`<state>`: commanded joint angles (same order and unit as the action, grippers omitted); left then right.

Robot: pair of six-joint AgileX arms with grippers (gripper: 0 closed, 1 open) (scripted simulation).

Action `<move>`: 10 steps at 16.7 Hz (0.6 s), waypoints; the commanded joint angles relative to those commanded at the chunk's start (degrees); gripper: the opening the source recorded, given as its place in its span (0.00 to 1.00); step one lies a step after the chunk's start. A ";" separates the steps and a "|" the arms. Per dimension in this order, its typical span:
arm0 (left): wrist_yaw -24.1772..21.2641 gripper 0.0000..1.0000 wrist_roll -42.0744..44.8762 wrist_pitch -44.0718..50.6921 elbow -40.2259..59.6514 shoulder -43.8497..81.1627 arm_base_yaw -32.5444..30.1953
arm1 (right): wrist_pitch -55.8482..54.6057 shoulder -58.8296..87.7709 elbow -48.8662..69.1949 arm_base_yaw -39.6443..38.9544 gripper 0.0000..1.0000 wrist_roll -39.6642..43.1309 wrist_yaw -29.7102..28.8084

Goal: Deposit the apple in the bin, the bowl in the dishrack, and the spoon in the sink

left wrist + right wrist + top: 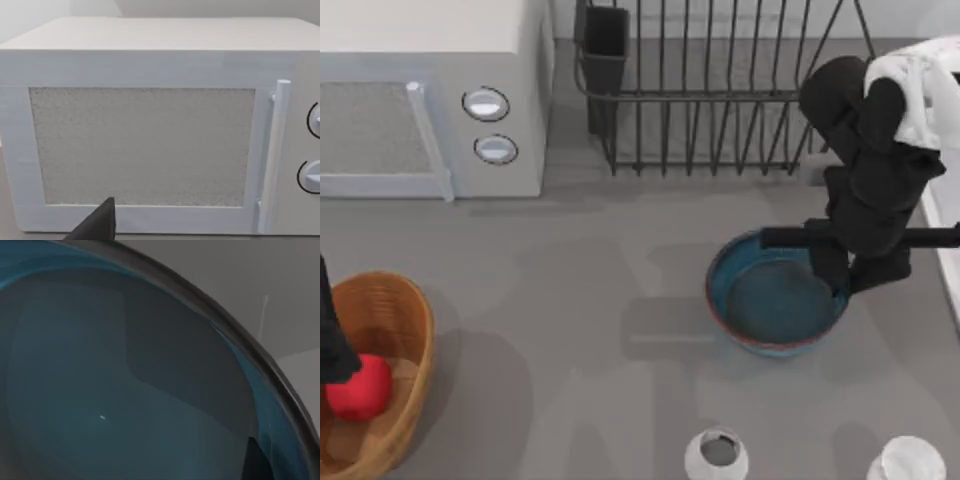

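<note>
the bowl [775, 300] sits on the table [600, 300] right of centre, at six o'clock from the dishrack [720, 90]. the right gripper [840, 275] is at its three o'clock rim; i cannot tell whether it grips. the apple [360, 388] lies in the bin [395, 310] at the left edge, beside the left gripper [332, 340], its grip unclear. the microwave [430, 90] stands at the bin's twelve o'clock.

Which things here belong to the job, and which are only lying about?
Job: apple, in the bin; bowl, with the right gripper at its rim; dishrack; sink.
Lying about: microwave; two white cups.
</note>
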<state>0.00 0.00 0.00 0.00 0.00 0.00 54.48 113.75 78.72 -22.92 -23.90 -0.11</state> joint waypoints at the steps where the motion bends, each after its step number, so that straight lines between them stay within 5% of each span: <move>1: 0.00 1.00 0.00 0.00 0.00 0.00 0.00 | 2.60 -0.59 1.79 0.05 0.00 -0.02 -0.03; 10: 0.00 1.00 0.00 0.00 0.00 0.00 0.00 | 16.92 -4.84 11.69 0.22 0.00 0.26 0.01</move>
<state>0.00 0.00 0.00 0.00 0.00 0.00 71.40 108.91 90.41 -22.70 -23.63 -0.10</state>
